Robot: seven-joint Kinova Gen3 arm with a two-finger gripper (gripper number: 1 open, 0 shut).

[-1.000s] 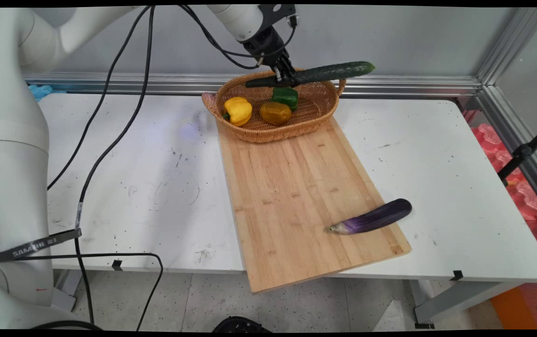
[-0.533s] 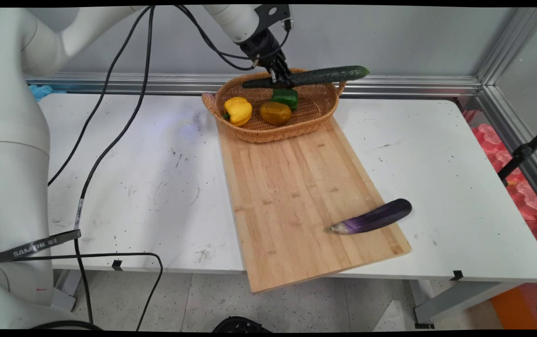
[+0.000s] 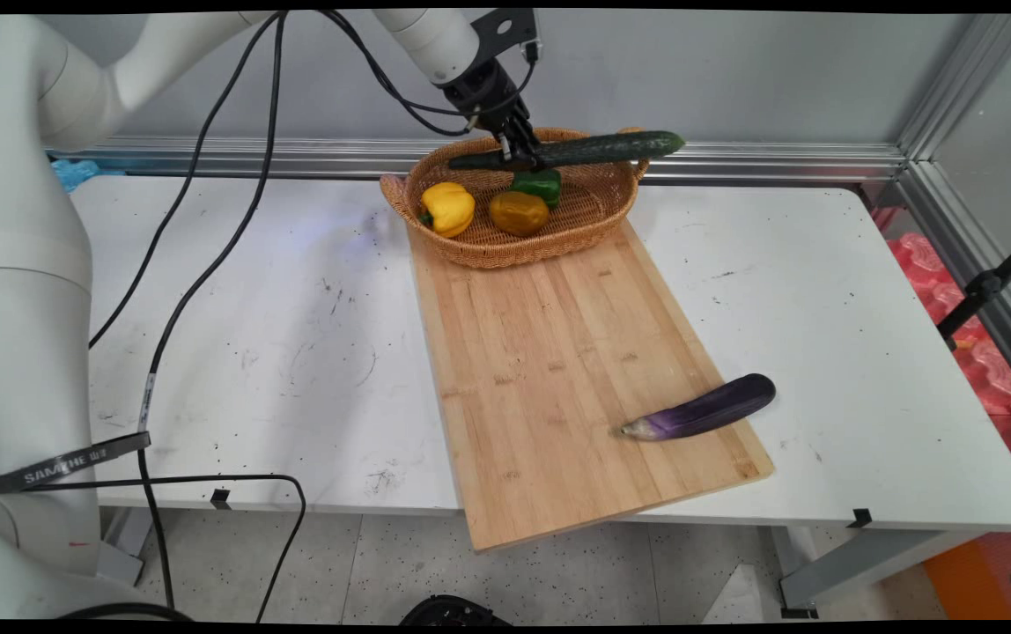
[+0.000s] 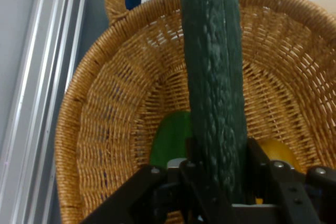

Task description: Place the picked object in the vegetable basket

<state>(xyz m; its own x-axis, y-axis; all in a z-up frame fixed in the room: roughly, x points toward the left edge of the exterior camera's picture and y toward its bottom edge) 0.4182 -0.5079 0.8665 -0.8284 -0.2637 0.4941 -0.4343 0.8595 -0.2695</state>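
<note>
Lowered and shifted left, the cucumber (image 3: 569, 151) hangs level above the basket (image 3: 598, 216), jaws clenched nearer its left end, over the peppers (image 3: 519, 211).

At upper centre of the frame, the black two-finger claw (image 3: 524, 159) grips a long dark green cucumber (image 3: 569, 151) lying nearly level over the oval woven wicker basket (image 3: 514, 250). Inside sit a yellow bell pepper (image 3: 447, 208), an orange bell pepper (image 3: 519, 212) and a green bell pepper (image 3: 538, 184). Lower right, a purple eggplant (image 3: 702, 409) rests on the long wooden cutting board (image 3: 549, 361) atop the white tabletop (image 3: 294, 326).
</note>
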